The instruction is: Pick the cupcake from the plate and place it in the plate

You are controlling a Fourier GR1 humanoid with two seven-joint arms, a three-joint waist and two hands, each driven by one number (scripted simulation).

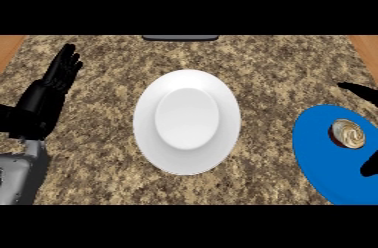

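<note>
A cupcake (348, 133) with swirled cream-and-brown top sits on a blue plate (325, 162) at the right edge of the head view. A white plate (187, 121) with nothing on it lies in the middle of the counter. Only black finger parts of my right hand (362, 90) show at the right edge, one above the cupcake and one below it, not touching it. My left hand (52, 87) rests open at the far left, fingers pointing up, well away from both plates.
The speckled granite counter (273, 67) spreads around both plates. A dark object (181, 38) sits at its far edge, centre. Wooden strips (9, 47) show at the top corners.
</note>
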